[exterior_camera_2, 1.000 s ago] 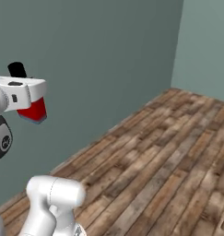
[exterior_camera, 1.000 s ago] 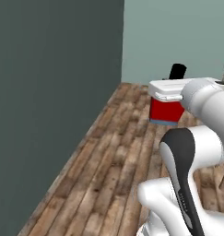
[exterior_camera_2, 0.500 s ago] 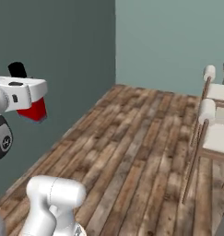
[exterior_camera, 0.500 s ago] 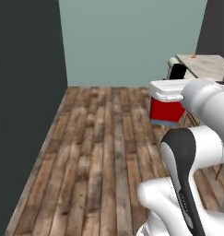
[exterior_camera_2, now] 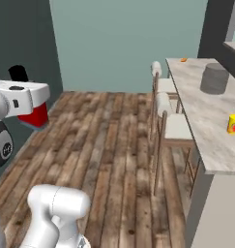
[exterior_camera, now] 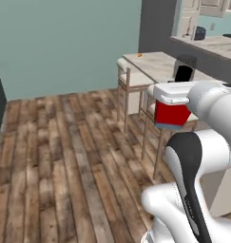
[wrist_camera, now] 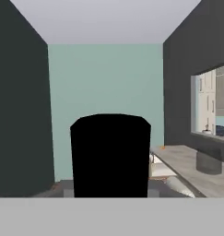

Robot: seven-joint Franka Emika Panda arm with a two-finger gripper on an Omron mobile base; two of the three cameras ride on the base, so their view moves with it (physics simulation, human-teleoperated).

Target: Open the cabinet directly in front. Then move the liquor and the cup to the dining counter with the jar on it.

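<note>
Scanning the right base view from the left, we find the liquor up in the air beside the dark wall, red label showing under the white hand, black cap poking up behind it. The gripper itself is mostly masked by its own housing; the fingers are not distinguishable, but the bottle hangs clear of the wood floor with nothing else under it, so we take it as pinched in the jaws.

Further right stand two pale stools, tucked against the dining counter. On that slab sits the jar, grey and cylindrical, lid hard to separate from the body. Nearer the camera, well apart from the jar, is the cup, yellow, cut close by the frame's right edge. A tiny orange speck lies at the counter's far end; we cannot tell what it is.

In the left base view the bottle overlaps the stools, its blue base barely visible.

In the hand view the black cap blocks the middle; the jar shows blurred at right.
</note>
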